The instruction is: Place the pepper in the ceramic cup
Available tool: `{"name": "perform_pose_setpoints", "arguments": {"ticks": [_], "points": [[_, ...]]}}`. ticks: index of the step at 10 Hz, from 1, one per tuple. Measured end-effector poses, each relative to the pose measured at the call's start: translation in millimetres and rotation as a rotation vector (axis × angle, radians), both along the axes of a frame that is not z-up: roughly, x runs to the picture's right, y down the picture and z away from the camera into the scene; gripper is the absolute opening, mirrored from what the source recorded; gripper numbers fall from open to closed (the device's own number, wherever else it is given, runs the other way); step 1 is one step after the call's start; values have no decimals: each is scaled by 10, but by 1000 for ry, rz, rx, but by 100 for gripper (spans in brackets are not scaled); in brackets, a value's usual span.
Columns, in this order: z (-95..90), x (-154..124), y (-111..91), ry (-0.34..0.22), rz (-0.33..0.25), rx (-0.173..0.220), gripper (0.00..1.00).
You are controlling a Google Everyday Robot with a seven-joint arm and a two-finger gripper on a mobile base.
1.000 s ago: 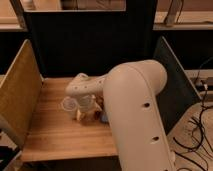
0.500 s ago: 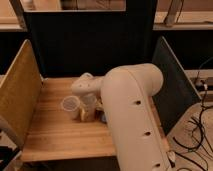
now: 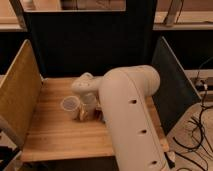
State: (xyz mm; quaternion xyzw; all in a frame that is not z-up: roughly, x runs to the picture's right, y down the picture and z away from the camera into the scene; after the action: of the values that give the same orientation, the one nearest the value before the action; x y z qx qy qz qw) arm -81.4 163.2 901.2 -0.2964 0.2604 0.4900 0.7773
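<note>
The ceramic cup (image 3: 70, 104), small, pale and round, stands upright on the wooden table (image 3: 50, 135), left of centre. My gripper (image 3: 85, 113) hangs down from the white wrist (image 3: 85, 85) right beside the cup on its right, low over the table. The thick white arm (image 3: 132, 115) runs from the lower right across the middle of the view. The pepper is hidden; the gripper and the arm cover the spot just right of the cup.
A tan panel (image 3: 20, 95) walls the table on the left, and dark panels stand at the back (image 3: 90, 45) and on the right (image 3: 172, 85). Cables (image 3: 197, 130) lie on the floor at the right. Bare wood shows in front of the cup.
The arm's bulk swung a little to the left early on, and the gripper settled slightly lower beside the cup. The cup has not moved.
</note>
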Motion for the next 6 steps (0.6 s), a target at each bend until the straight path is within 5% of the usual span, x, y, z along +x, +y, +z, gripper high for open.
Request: {"name": "perform_pose_setpoints", "arguments": {"ticks": [6], "points": [[-52,142,-63,27,19,28,1]]}}
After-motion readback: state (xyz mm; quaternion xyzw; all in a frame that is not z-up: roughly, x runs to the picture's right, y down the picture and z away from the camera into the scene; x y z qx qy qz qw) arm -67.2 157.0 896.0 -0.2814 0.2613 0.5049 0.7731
